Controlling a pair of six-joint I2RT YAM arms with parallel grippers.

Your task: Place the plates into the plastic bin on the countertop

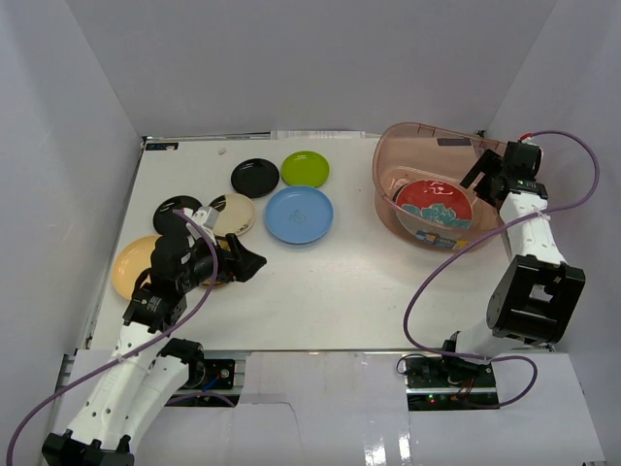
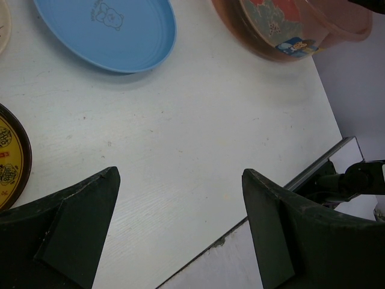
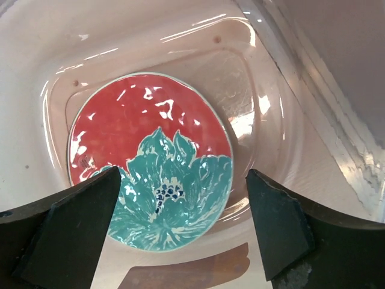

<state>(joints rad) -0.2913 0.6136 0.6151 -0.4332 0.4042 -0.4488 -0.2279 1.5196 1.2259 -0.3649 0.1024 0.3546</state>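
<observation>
The plastic bin (image 1: 390,165) stands at the back right of the countertop (image 1: 340,291) and holds the red-and-teal floral plate (image 1: 434,204). My right gripper (image 1: 482,180) is open and empty over the bin's right side. In the right wrist view the floral plate (image 3: 150,162) lies below the open gripper (image 3: 183,174). My left gripper (image 1: 247,260) is open and empty above the bare top, as the left wrist view (image 2: 180,174) shows. On the left lie black plates (image 1: 254,177) (image 1: 178,209), lime green (image 1: 305,169), light blue (image 1: 299,215), cream-and-black (image 1: 233,214) and pale orange (image 1: 136,267). The amber plate (image 2: 9,156) is beside my left finger. The dark teal plate is not visible.
White walls enclose the top on three sides. The table's near edge (image 2: 252,217) runs across the lower right of the left wrist view. The bin's label (image 2: 295,47) faces the front. The right arm's cable (image 1: 427,282) loops over the right part of the top.
</observation>
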